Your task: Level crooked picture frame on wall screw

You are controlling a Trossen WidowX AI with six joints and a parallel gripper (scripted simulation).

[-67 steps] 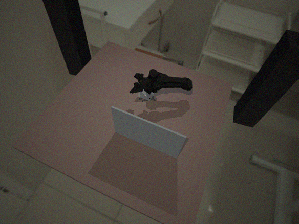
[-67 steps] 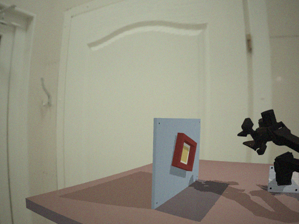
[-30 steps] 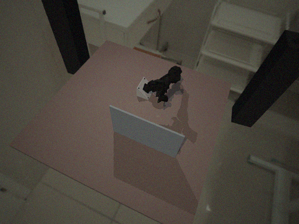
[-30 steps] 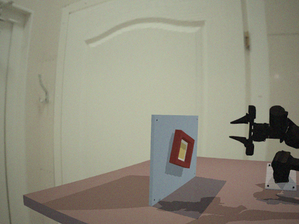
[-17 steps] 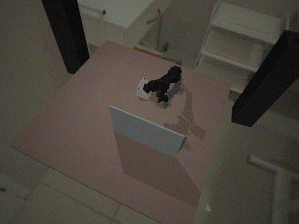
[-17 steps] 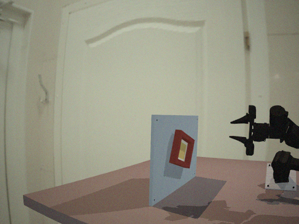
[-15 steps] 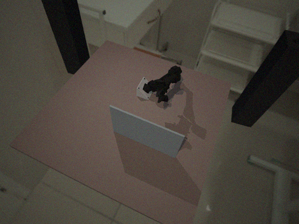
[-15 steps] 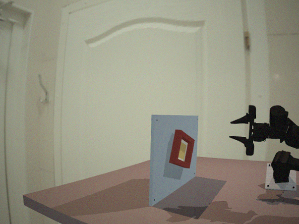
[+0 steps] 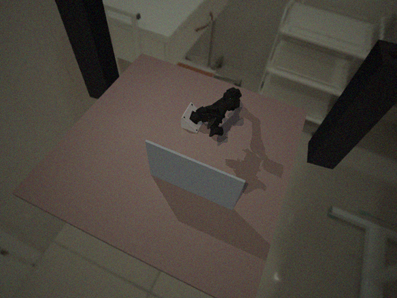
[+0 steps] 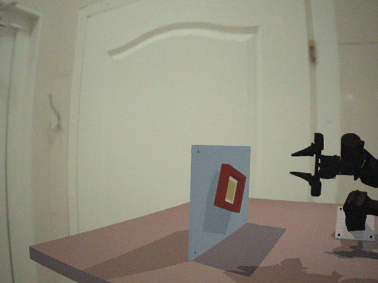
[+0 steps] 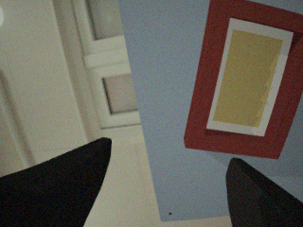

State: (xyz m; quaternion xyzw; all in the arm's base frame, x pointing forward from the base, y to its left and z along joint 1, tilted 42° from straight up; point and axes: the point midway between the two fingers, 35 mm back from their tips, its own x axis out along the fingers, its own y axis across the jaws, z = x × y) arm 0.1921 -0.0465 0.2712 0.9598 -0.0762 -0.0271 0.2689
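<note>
Pincer (image 10: 291,163) released, empty, level with crooked picture frame (image 10: 229,188) well ahead, apparently lining up a grasp.

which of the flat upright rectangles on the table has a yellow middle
The red picture frame, hanging crooked on the pale blue wall panel. The panel itself is plain blue all over; only the frame has a yellow centre inside a white border.
</note>
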